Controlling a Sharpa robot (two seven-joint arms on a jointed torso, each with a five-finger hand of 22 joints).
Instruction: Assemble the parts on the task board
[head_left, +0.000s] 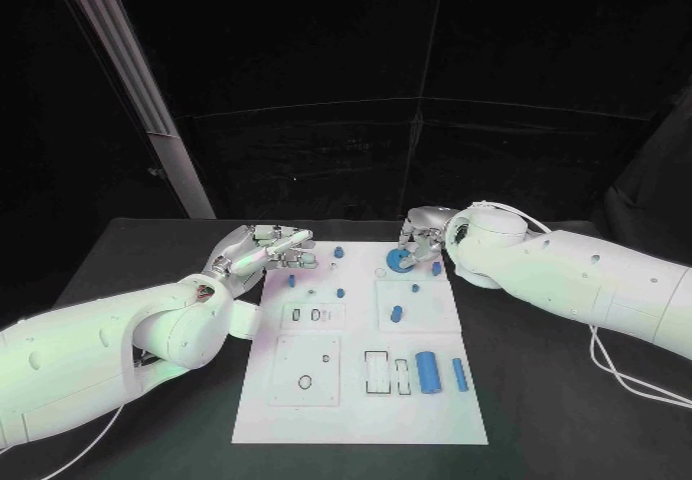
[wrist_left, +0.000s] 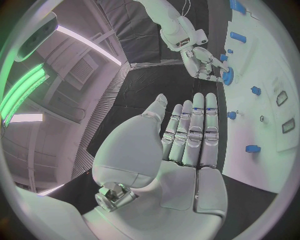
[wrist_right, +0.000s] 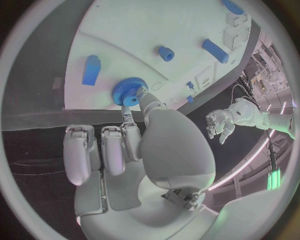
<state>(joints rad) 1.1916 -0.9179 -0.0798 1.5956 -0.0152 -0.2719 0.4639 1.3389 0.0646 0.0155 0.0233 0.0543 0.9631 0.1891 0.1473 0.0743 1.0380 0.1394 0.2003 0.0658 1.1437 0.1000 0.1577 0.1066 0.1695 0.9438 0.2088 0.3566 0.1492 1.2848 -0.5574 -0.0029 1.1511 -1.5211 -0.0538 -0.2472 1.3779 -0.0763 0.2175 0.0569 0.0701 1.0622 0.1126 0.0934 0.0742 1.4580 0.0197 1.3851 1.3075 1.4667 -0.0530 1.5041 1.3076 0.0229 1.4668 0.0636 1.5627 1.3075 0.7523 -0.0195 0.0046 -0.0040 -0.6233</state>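
Looking down from the head view, the white rectangular task board (head_left: 361, 340) lies on the black table (head_left: 548, 400), carrying small blue parts: a large blue cylinder (head_left: 427, 372) and a slim blue rod (head_left: 460, 375) beside rectangular recesses, and a short blue peg (head_left: 397, 316) mid-board. The left hand (head_left: 264, 250) hovers over the board's far left corner, holding nothing. The right hand (head_left: 423, 240) pinches a blue toothed gear (head_left: 395, 262) at the far edge.

In the left wrist view, the left hand (wrist_left: 187, 145) has its fingers straight and pressed together, with small blue pegs standing on the board (wrist_left: 262, 125).

In the right wrist view, the right hand (wrist_right: 134, 145) pinches the gear (wrist_right: 129, 92) with thumb and a fingertip; its other fingers curl apart.
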